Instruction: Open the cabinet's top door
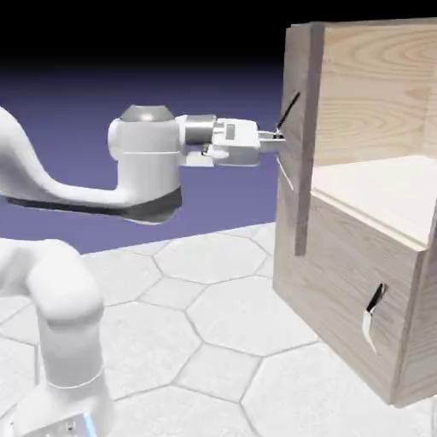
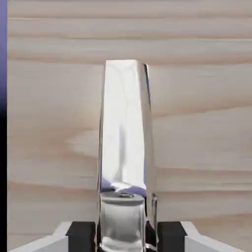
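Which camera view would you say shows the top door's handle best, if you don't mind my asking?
The hand view: the handle stands large and bright between the fingertips. The exterior view shows it small, partly hidden by the gripper.

Pale hexagon-tiled floor (image 1: 225,312) below the jaws; blue-violet backdrop (image 1: 229,196) behind them; black above.

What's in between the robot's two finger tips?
The top door's shiny metal handle lies between the gripper's two finger tips, with the door's wood behind it. The hand view shows that.
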`<state>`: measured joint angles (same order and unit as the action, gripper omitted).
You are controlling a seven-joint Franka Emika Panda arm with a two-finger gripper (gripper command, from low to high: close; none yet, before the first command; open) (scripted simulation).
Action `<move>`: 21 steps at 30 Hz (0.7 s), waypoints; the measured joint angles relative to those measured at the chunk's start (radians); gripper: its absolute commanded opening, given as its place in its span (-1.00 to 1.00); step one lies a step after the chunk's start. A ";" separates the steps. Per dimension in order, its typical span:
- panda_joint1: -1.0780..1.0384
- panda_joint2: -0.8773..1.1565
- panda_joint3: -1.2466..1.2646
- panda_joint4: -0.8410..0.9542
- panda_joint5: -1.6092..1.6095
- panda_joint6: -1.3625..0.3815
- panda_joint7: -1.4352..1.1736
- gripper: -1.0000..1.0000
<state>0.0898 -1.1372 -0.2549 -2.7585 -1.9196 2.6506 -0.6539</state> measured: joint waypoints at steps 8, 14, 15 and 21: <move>-0.034 -0.187 0.229 -0.116 0.347 -0.178 -0.164 -1.00; 0.009 -0.285 0.439 -0.145 0.602 -0.375 -0.242 -1.00; 0.017 -0.293 0.475 -0.144 0.641 -0.409 -0.250 -1.00; 0.048 -0.303 0.692 -0.100 0.849 -0.612 -0.273 -1.00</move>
<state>0.1377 -1.4405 0.4373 -2.8584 -1.0701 2.0384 -0.9270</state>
